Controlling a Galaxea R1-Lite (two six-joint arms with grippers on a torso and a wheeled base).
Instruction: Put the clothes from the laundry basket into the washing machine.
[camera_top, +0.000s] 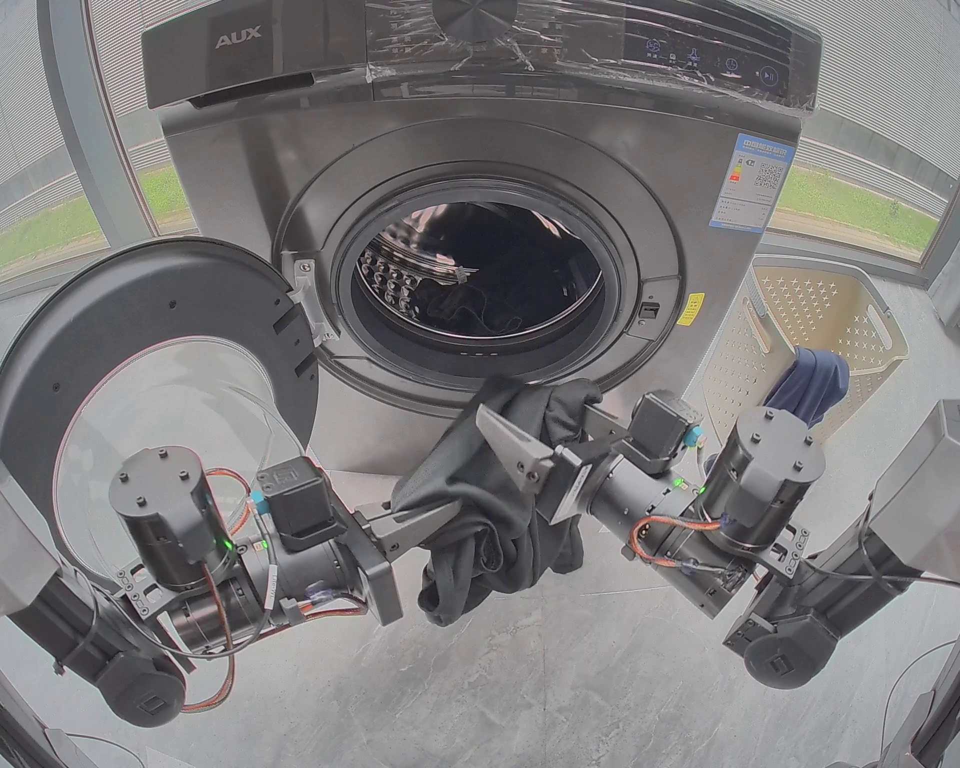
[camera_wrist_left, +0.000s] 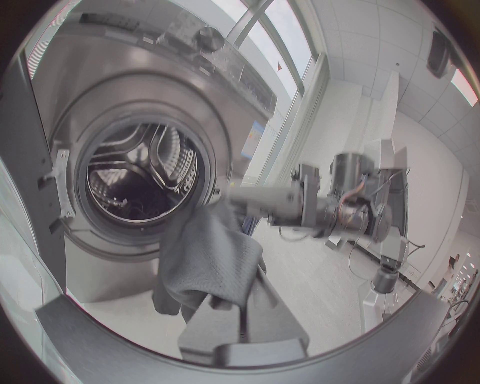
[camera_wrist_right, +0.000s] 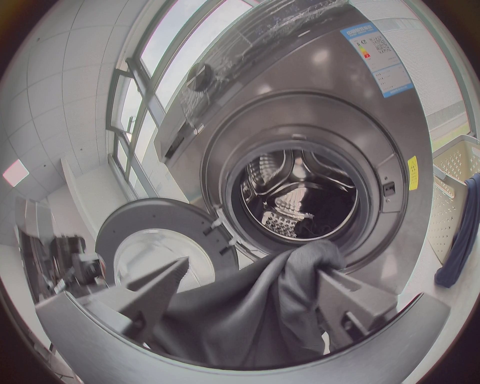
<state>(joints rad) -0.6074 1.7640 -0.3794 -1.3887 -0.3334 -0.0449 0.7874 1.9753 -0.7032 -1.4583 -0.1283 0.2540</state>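
Note:
A dark grey garment (camera_top: 490, 500) hangs in front of the washing machine (camera_top: 480, 150), just below its round opening (camera_top: 480, 275). My left gripper (camera_top: 440, 515) is shut on the garment's lower left part; the left wrist view shows its fingers pinched on the cloth (camera_wrist_left: 210, 260). From the right comes my right gripper (camera_top: 545, 425), open, its jaws wide apart, and the garment's top (camera_wrist_right: 270, 305) drapes over one finger and between both. Dark clothes (camera_top: 490, 290) lie inside the drum. The beige laundry basket (camera_top: 850, 310) stands right of the machine with a blue garment (camera_top: 815, 385) over its rim.
The machine's round door (camera_top: 150, 340) stands swung open to the left, close behind my left arm. Grey tiled floor (camera_top: 600, 680) lies bare in front of the machine. Windows run behind and beside the machine.

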